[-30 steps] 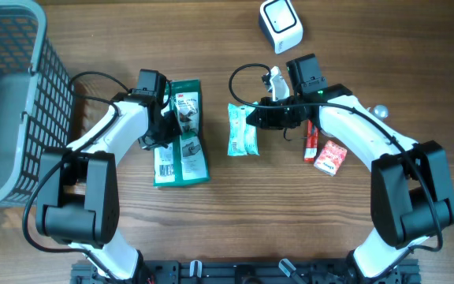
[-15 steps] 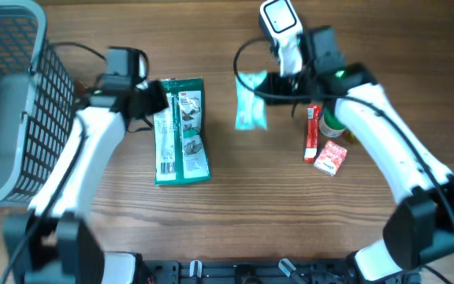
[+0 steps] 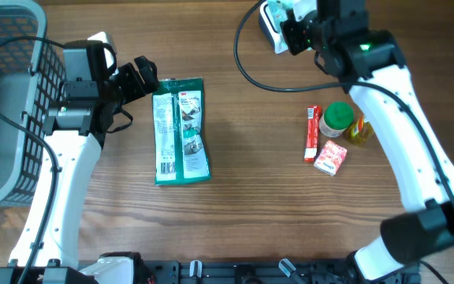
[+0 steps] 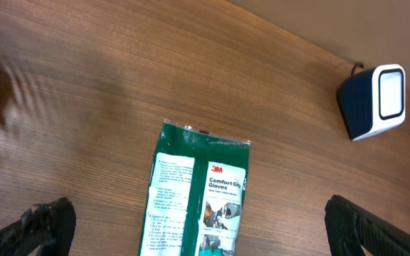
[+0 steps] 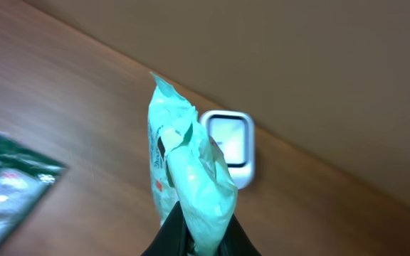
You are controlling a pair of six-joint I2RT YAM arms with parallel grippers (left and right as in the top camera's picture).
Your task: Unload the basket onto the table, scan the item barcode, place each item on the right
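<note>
Wooden table (image 3: pixel 243 225) carries everything, and the likeliest trouble sits at its far edge. There the right gripper (image 5: pixel 191 238), fingers clamped on one end of a mint-green pouch (image 5: pixel 191 171), holds it near the scanner (image 5: pixel 228 146). The right arm crowds over the scanner, so a careless swing could knock it askew. The pouch is soft and crumpled, so it may droop or slide out of the narrow pinch. Its barcode cannot be seen, and a fold or a wrong-facing side would probably give no read. The left gripper (image 3: pixel 143 76), fingers wide apart and holding nothing, hangs beside the green glove packet (image 3: pixel 181 130) and looks harmless. Counted: one grey basket (image 3: pixel 53 102) at the left edge, two arms, one glove packet, one pouch, one scanner, one green-lidded jar (image 3: pixel 338 118), one red stick (image 3: pixel 312 132), one red box (image 3: pixel 331 157) and one small amber bottle (image 3: pixel 358 131).
</note>
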